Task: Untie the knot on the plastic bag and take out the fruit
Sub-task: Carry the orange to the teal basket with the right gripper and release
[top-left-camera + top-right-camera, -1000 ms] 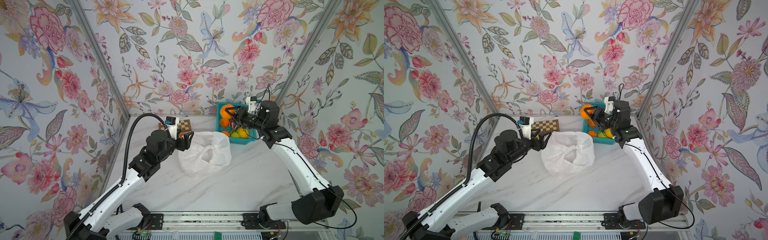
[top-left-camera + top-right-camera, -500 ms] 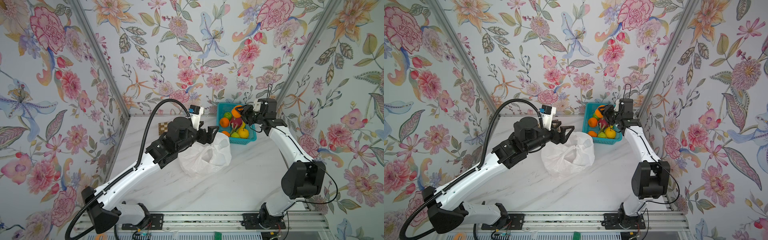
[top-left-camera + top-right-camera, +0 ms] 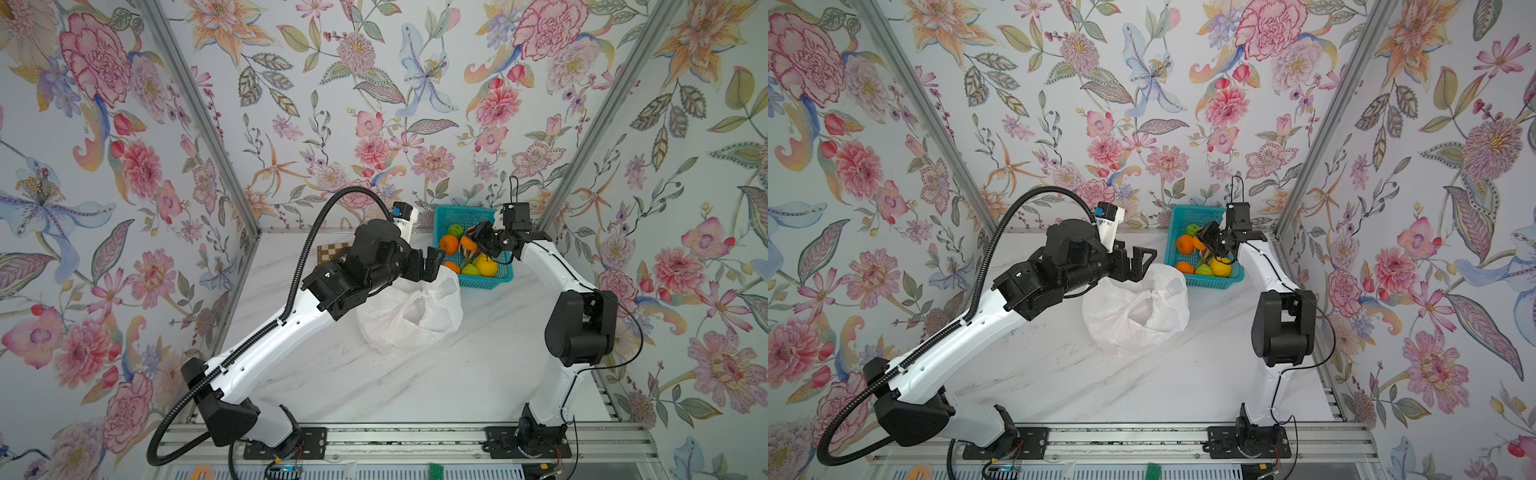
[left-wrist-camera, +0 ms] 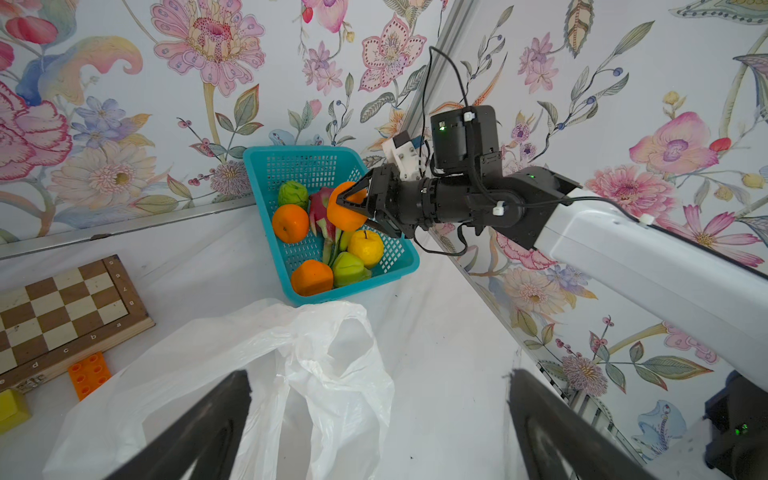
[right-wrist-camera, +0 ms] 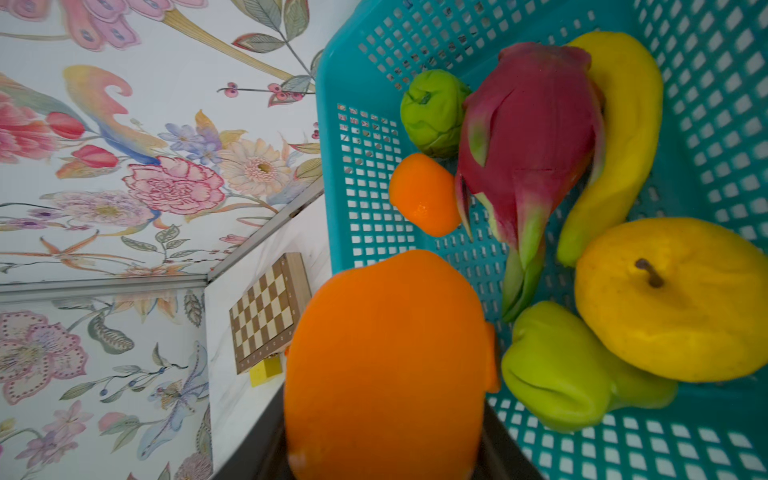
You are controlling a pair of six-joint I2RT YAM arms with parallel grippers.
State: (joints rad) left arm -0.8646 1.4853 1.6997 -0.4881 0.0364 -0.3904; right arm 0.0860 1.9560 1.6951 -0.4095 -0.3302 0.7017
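The plastic bag (image 3: 409,316) (image 3: 1133,316) (image 4: 232,374) lies slack and crumpled mid-table with its mouth gaping; the knot does not show in any view. My left gripper (image 3: 430,264) (image 3: 1142,262) (image 4: 378,374) hovers open and empty over the bag's far rim. My right gripper (image 3: 473,241) (image 3: 1206,241) (image 4: 353,208) (image 5: 382,415) is shut on an orange (image 5: 386,357) (image 4: 345,214) above the teal basket (image 3: 465,212) (image 5: 374,50). In the basket lie a dragon fruit (image 5: 528,158), a yellow apple (image 5: 673,299), two green fruits (image 5: 573,370) and oranges (image 5: 424,195).
A banana (image 5: 619,137) also lies in the basket, which stands in the back right corner against the floral walls. A chessboard (image 4: 62,307) (image 3: 332,251) sits at the back left, with an orange block (image 4: 89,374) and a yellow block (image 4: 12,409) beside it.
My left arm has swung right from beside the chessboard to the bag's far rim, and its jaws have widened. My right gripper has carried the orange a little right and lower over the basket.
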